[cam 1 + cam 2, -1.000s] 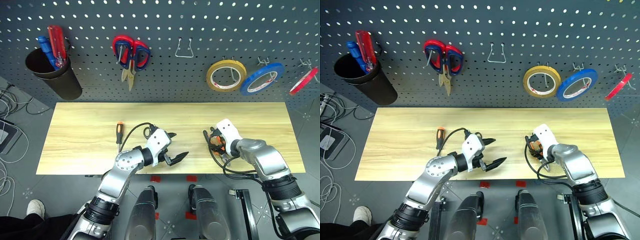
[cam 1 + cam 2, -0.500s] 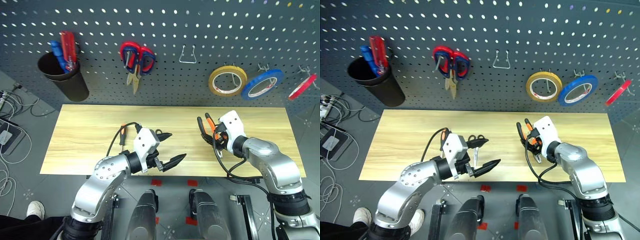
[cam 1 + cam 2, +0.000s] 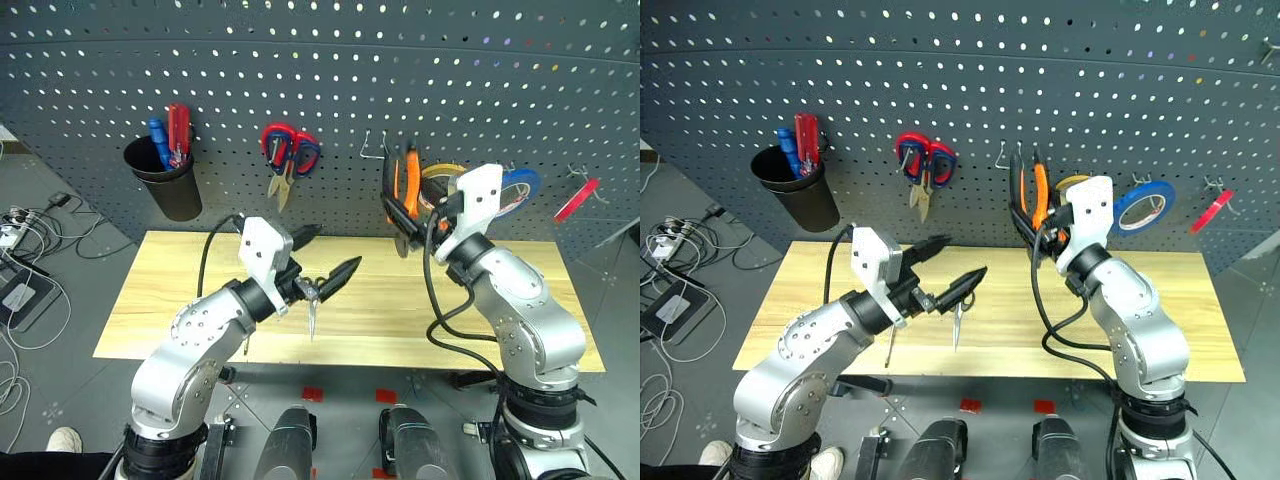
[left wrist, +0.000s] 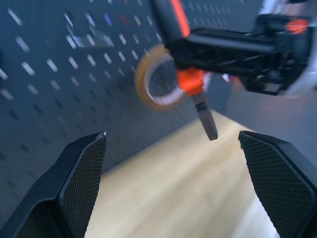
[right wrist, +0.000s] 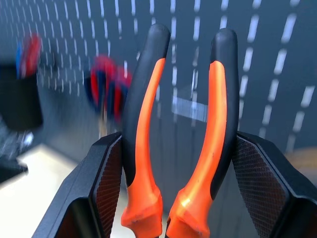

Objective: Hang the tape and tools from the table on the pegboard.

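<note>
While the right gripper (image 3: 418,205) clamps the pliers (image 3: 402,190) at right centre, the left gripper (image 3: 328,255) at centre is wide open, empty.

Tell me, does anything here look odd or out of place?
Nothing looks damaged or spilled. The scissors lie on the table, and the right gripper holds the pliers handles-up near the pegboard.

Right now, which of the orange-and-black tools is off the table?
The pliers, clamped handles-up in the right gripper near the pegboard. The screwdriver lies on the table.
</note>
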Controlling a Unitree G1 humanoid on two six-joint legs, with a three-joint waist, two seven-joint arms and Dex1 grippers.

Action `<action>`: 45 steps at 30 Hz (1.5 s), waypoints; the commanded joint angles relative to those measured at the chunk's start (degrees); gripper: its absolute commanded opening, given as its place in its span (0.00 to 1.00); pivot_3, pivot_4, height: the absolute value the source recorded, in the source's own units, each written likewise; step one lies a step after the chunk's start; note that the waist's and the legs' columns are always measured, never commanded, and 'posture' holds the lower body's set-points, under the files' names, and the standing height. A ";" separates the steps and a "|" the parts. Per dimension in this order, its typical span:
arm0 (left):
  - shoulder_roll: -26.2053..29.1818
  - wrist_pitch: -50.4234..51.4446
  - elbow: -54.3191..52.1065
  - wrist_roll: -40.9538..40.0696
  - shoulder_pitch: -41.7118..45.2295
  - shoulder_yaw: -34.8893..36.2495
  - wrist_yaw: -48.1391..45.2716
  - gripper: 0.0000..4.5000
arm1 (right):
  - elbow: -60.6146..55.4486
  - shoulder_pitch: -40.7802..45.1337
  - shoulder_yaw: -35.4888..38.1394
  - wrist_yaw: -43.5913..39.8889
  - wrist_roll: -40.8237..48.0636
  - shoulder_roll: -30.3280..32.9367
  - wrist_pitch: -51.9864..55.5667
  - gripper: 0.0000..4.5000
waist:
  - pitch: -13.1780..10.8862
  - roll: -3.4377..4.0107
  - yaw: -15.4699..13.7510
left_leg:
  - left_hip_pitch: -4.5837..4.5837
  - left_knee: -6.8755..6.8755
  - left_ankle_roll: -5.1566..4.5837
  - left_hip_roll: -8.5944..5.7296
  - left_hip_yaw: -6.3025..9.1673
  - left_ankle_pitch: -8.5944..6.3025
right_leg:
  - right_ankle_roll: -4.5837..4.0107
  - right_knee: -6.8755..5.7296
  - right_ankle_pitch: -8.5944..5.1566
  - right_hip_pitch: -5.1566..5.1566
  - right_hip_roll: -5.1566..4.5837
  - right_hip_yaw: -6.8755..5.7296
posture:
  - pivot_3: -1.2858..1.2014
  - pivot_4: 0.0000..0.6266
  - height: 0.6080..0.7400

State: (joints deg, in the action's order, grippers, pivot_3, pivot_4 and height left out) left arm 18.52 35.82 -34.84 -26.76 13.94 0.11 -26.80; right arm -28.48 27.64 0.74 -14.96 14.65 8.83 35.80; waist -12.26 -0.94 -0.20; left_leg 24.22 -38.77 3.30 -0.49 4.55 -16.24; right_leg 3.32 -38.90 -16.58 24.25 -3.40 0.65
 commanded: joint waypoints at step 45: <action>-5.67 -18.16 28.82 11.00 17.06 -0.55 3.66 1.00 | 72.90 29.90 0.11 23.00 -19.02 -11.29 -68.64 0.67 | 1.45 -0.05 -0.14 | -0.37 0.04 0.00 0.06 -0.18 0.00 | -0.02 -0.19 0.01 -0.13 0.12 0.23 | 0.61 0.29 1.00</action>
State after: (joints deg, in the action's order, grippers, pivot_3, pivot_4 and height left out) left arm 12.48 17.65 -2.55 -15.81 30.97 -0.75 -23.15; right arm 44.98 56.64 0.74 7.23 -3.75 -2.52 -29.49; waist -10.81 -0.99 -0.35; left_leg 23.85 -38.73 3.29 -0.44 4.37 -16.24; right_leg 3.30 -39.09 -16.57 24.13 -3.28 0.88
